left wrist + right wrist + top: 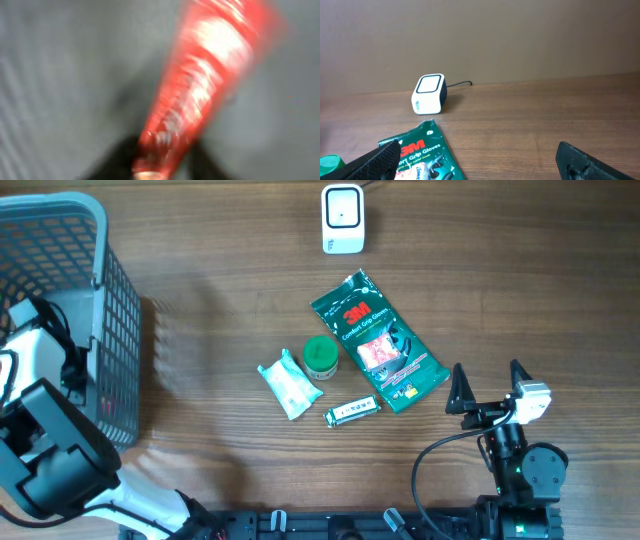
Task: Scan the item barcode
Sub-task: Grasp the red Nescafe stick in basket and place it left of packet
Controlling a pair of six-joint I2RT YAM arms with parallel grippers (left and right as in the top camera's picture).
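Observation:
The left wrist view is badly blurred. A red item [200,85] fills it and runs down between the two dark fingers of my left gripper [162,162], which press on it from both sides. From overhead, the left arm [45,370] reaches into the grey basket [60,210], and red shows through the mesh [105,395]. The white scanner [342,218] stands at the back of the table, also seen ahead of the right wrist as the scanner [428,94]. My right gripper [488,375] stands open at the front right with nothing between its fingers [380,157].
Mid-table lie a green 3M gloves pack [380,345], a green round tub [321,355], a white and teal packet [288,385] and a small silver strip [353,412]. The gloves pack [420,155] lies just left of the right gripper.

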